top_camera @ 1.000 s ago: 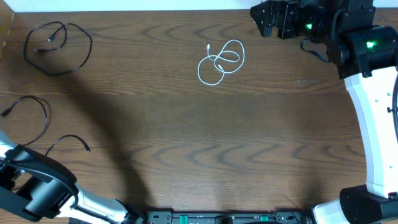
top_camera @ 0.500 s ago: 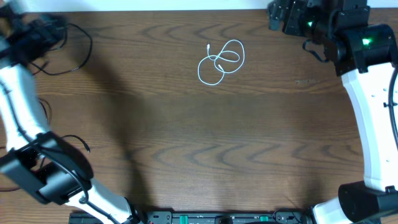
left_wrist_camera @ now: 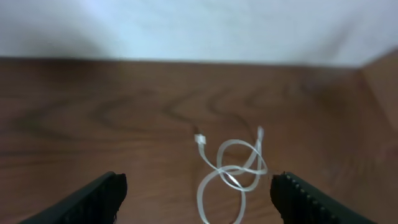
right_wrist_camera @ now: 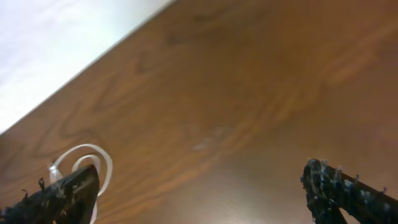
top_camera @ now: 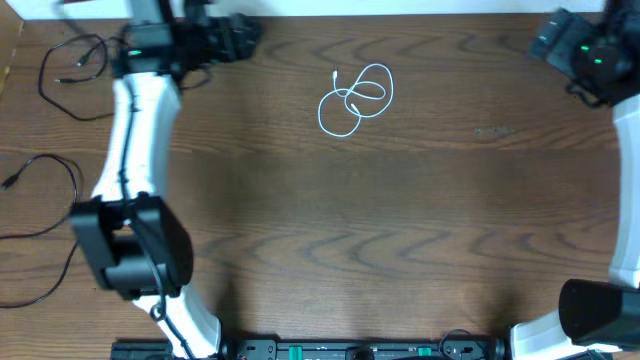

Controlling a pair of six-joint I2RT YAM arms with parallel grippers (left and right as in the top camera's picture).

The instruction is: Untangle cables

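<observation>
Overhead view: thin white looped cable (top_camera: 355,100) lies knotted on the brown wooden worktop (top_camera: 400,230), toward its far edge. Left gripper (left_wrist_camera: 198,186) and right gripper (right_wrist_camera: 200,177) jaws stand wide open, empty. Recommended: grasp a free plug end, not the crossing.

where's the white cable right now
In the overhead view the white cable lies looped near the far edge of the table, around the middle, right of the left gripper.

Robot lab bench: wood-grain table (top_camera: 400,250) against a white wall (left_wrist_camera: 186,25), left arm (top_camera: 135,130) and right arm (top_camera: 630,200) rising from its near edge, cables (top_camera: 355,100) lying loose.
</observation>
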